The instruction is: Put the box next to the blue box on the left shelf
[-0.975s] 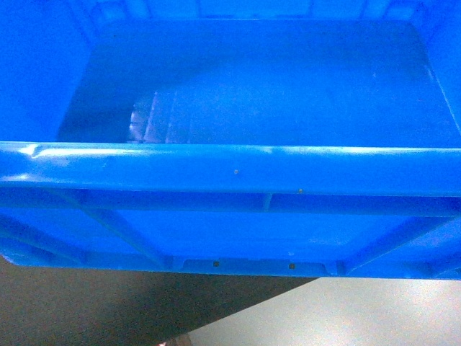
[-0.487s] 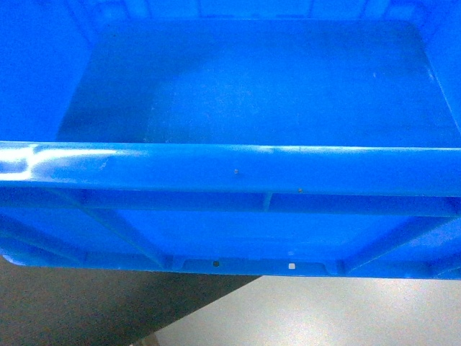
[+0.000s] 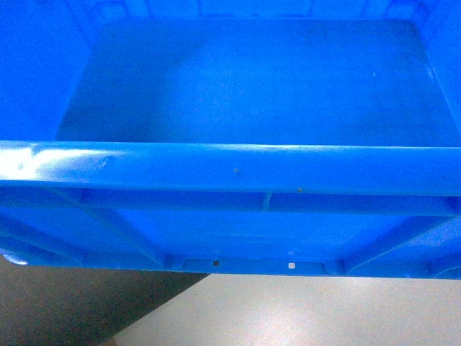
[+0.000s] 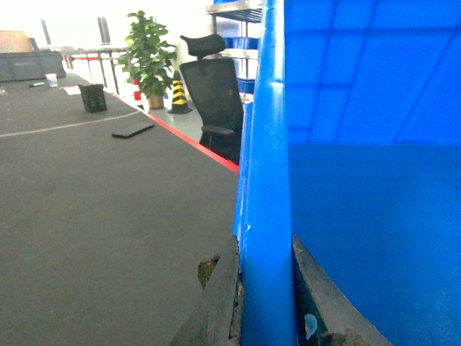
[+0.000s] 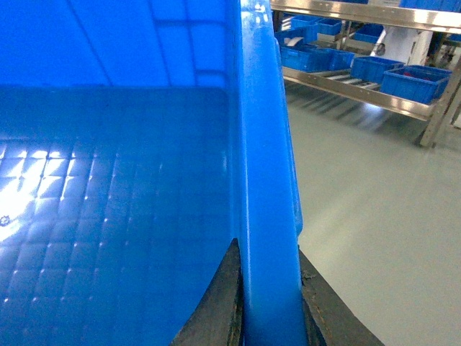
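Note:
The box (image 3: 245, 94), a large bright-blue crate with a thick rim and a smooth bare floor, fills the head view and is carried above the ground. In the left wrist view my left gripper (image 4: 265, 245) is shut on the box's (image 4: 360, 216) left rim, one dark finger (image 4: 220, 303) outside and one inside. My right gripper (image 5: 266, 249) is shut on the right rim of the box (image 5: 122, 180) in the same way. Small blue boxes (image 5: 407, 79) sit on a steel shelf (image 5: 360, 72) to the right; I cannot tell which box in view is the task's blue box.
Under the crate, a dark mat (image 3: 72, 310) meets pale floor (image 3: 324, 310). In the left wrist view a black office chair (image 4: 212, 86), a striped cone (image 4: 178, 97) and a potted plant (image 4: 148, 50) stand beyond the mat (image 4: 94, 209). Another shelf (image 4: 238, 11) shows behind the chair.
The crate keeps its place in the head view while the ground below slides: the dark mat's edge has shifted left and more pale floor shows. Both grips are unchanged.

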